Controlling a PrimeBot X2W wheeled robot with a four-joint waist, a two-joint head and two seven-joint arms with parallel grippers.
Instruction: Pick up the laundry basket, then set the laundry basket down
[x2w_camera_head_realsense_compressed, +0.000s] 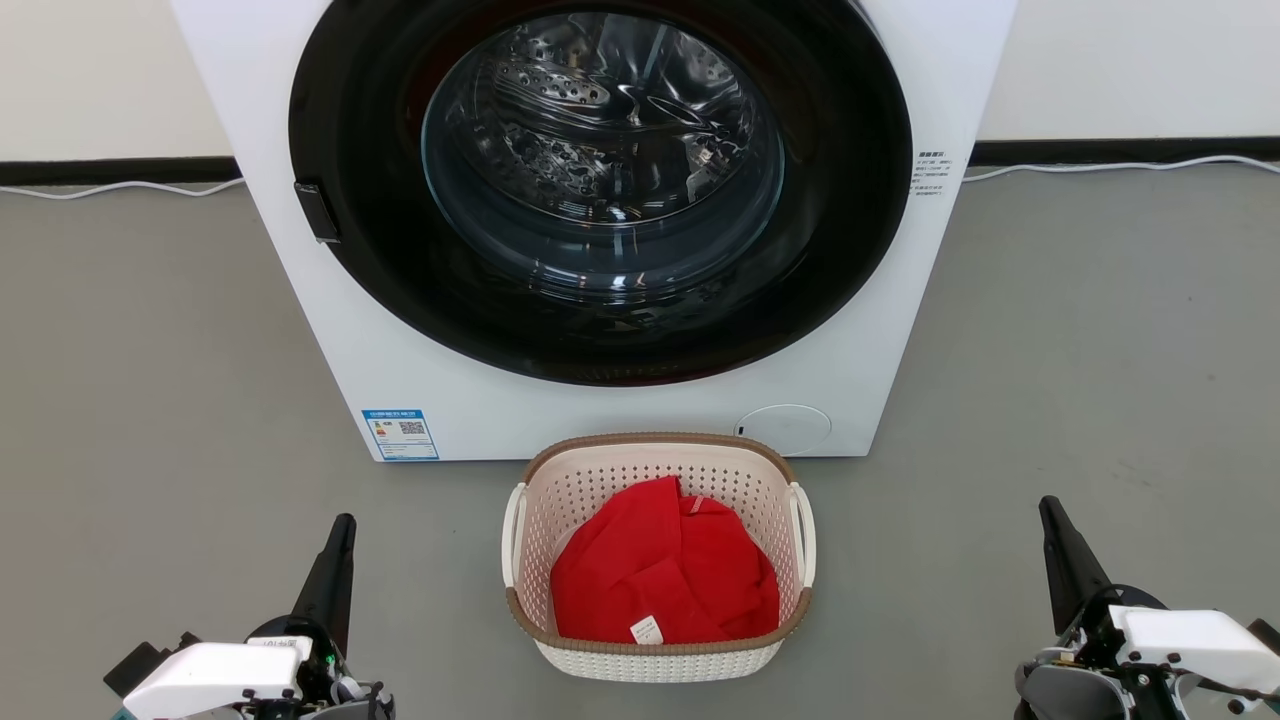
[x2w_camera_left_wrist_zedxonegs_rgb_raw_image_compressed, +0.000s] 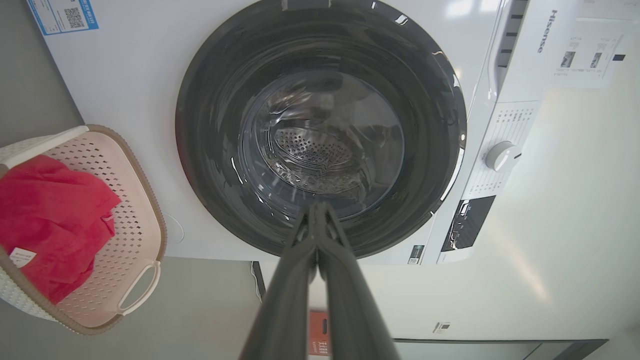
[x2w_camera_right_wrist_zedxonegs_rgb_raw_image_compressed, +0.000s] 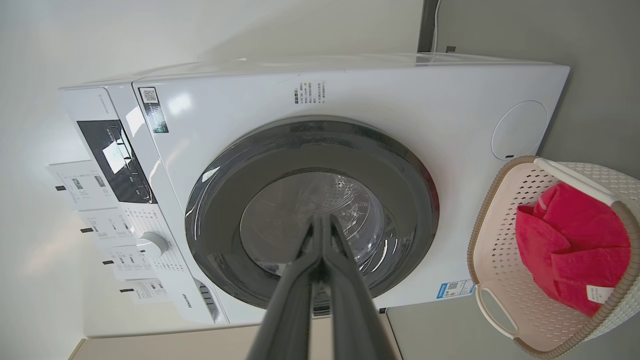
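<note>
Left end effector (x2w_camera_head_realsense_compressed: 342, 525): lower left of the head view, two dark fingers pressed together to a single point, nothing between them. It stands well apart from the basket.

Right end effector (x2w_camera_head_realsense_compressed: 1050, 510): lower right, fingers likewise fully closed and empty, well apart from the basket on the other side.

Floor (x2w_camera_head_realsense_compressed: 150, 350): plain grey and bears all items below. A white cable (x2w_camera_head_realsense_compressed: 120, 187) runs along the foot of the wall.

Washing machine (x2w_camera_head_realsense_compressed: 330, 330): white front-loader standing on the floor.
- Round door (x2w_camera_head_realsense_compressed: 600, 160) closed, dark-framed with clear glass.
- Perforated steel drum visible behind the glass; contents cannot be told.
- Blue label (x2w_camera_head_realsense_compressed: 400, 434) at one lower corner of the front, round cover (x2w_camera_head_realsense_compressed: 785, 428) at the other.
- Control knob (x2w_camera_left_wrist_zedxonegs_rgb_raw_image_compressed: 500, 155) seen from the left wrist.

Laundry basket (x2w_camera_head_realsense_compressed: 660, 655): cream perforated plastic with a brown woven-look rim. It sits upright on the floor, close in front of the machine below the door and between the two end effectors. A white loop handle (x2w_camera_head_realsense_compressed: 513, 535) is on each side, neither grasped.

Contents of basket: one red garment (x2w_camera_head_realsense_compressed: 665, 570), crumpled, covering most of the bottom and lying below the rim.

White tag (x2w_camera_head_realsense_compressed: 647, 629): on the garment's near edge, print too small to read.
</note>
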